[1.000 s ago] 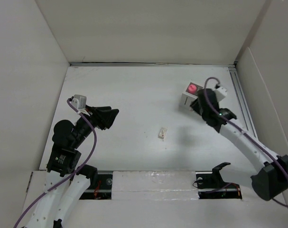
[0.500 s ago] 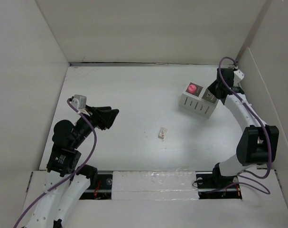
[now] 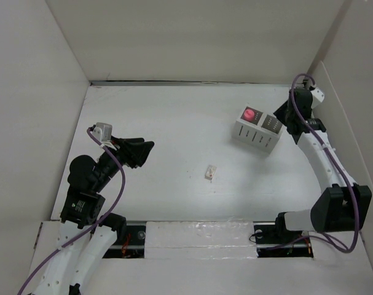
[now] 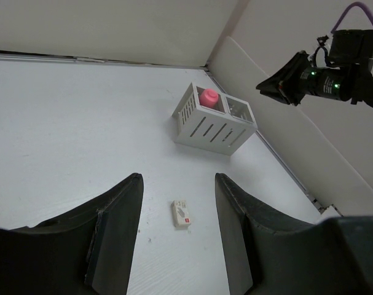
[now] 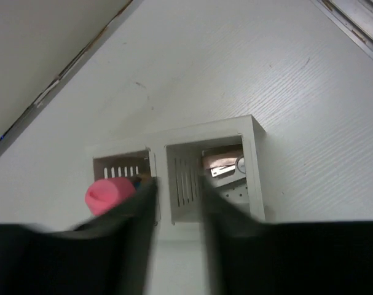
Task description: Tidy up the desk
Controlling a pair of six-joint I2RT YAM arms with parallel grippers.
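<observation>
Your large flat matte white rectangular tabletop [image 3: 174, 123] fills the view, with a thin metal rail along its right edge. A small white slotted two-compartment box [image 3: 255, 131] sits on it, far right. A pink round-capped item [image 3: 251, 114] stands in the box's left compartment. The right compartment holds a small thing with a metal glint; I can't tell what it is. A small flat white block with a red mark [image 3: 210, 172] lies loose near the middle, well apart from the box. It's probably the one stray piece left to put away.

Your right hand [image 3: 283, 114] hangs in the air by the box's right end, not touching it. Its fingers are partly spread and grip nothing, and its wrist view looks down into both compartments.

Your left hand [image 3: 143, 152] hovers over the left side and points toward the middle. It is about half open and empty. In its wrist view the block shows between the fingers, but the hand points level, high above and well away from it.

Likely next, with your right hand: drop onto the block, pinch it and carry it to the box. It's thin and flat, so the fingers may scrape the tabletop or slip off.
</observation>
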